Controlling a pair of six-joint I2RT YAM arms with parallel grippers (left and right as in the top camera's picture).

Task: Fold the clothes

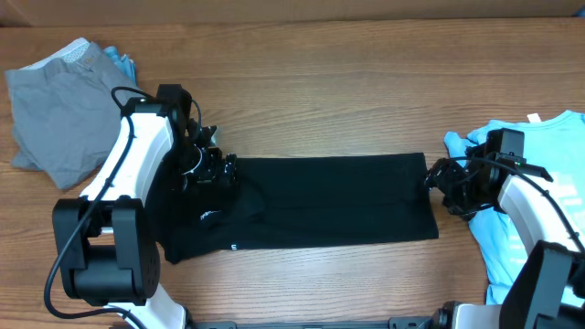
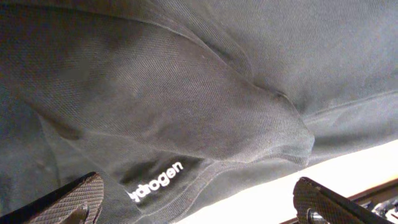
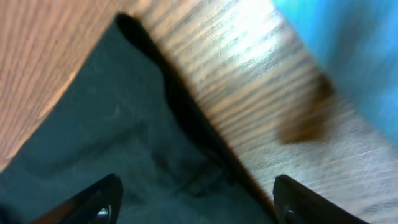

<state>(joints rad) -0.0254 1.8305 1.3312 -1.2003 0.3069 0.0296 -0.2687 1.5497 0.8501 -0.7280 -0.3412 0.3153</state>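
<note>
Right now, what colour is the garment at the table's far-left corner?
Plain grey. The grey garment shows best in the overhead view.

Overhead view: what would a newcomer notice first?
The black T-shirt, folded into a long band across the middle of the table, with the left gripper over its left end and the right gripper at its right edge, both open. A grey garment lies far left, a light-blue tee far right.
</note>
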